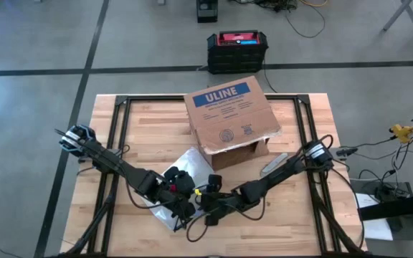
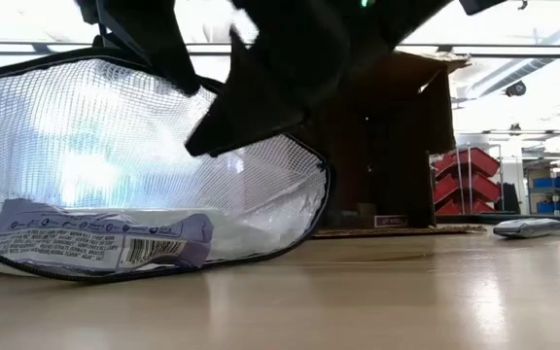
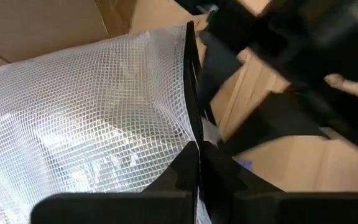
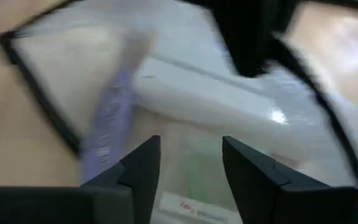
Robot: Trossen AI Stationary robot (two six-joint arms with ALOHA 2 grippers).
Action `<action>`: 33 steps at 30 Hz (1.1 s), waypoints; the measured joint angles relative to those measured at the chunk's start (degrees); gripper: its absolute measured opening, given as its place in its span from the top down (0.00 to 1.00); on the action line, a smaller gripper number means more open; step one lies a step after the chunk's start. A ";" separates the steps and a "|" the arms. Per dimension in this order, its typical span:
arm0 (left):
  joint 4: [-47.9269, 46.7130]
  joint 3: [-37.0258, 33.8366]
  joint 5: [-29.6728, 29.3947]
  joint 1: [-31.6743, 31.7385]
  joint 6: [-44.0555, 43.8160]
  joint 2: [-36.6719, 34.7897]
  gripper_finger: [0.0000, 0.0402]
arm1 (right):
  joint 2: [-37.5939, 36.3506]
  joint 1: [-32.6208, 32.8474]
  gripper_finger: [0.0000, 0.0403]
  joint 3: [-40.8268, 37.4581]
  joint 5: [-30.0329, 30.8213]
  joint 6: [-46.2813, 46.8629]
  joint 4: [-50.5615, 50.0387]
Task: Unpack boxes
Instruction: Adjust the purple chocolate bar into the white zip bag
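The brown cardboard box with a blue ULINE label stands at the table's far middle; one flap hangs over its near side. In front of it is a clear mesh pouch with black trim, its bottom on the table. Inside lies a white packet with a purple label. My left gripper is shut on the pouch's rim. My right gripper stands open at the pouch's mouth, facing the packet; I cannot tell whether it touches the pouch. My left gripper pinches the pouch's black-trimmed rim between its two shut fingers. The fingers come slanting down from the table's far left. That rim is held up and the mouth gapes, while the pouch's lower part rests on the table.
A grey flat object lies on the table right of the box. A black-and-red case stands on the floor beyond the far edge. Bare wood lies at the table's near right and far left.
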 joint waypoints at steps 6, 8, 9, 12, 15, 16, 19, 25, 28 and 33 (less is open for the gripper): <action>-0.88 0.00 -2.65 0.99 2.15 -0.18 1.00 | 2.70 0.14 0.61 -0.59 -15.63 0.69 7.20; -1.32 0.00 -2.92 1.37 2.24 -0.46 1.00 | 4.69 0.42 0.65 0.07 -16.53 1.19 10.41; -1.52 -0.04 -2.96 1.51 2.23 -0.47 1.00 | 5.62 0.42 0.68 0.10 -16.89 1.27 10.14; -1.77 -0.11 -2.91 1.57 3.40 -0.52 1.00 | 8.56 0.44 0.80 1.02 -17.82 1.60 10.83; -0.81 -0.11 -2.77 1.08 8.19 -0.39 1.00 | 9.84 0.20 0.94 1.31 -17.18 1.10 11.13; -0.12 -0.11 -2.49 0.71 9.78 -0.25 1.00 | 10.02 0.05 0.97 1.31 -15.44 1.04 11.05; 2.21 -0.13 1.15 0.08 13.66 0.31 1.00 | 10.06 -0.29 0.97 1.29 -5.61 0.90 9.94; 2.64 -0.24 3.32 -0.68 15.53 0.35 1.00 | 9.42 -0.04 0.99 1.29 8.90 -3.11 8.14; 2.55 -0.30 3.62 -0.79 15.54 0.36 1.00 | 9.42 0.14 1.00 1.29 7.76 -2.39 6.26; 2.78 -0.98 3.17 -0.76 14.55 0.83 1.00 | 8.43 1.42 1.00 1.25 7.18 -0.04 4.26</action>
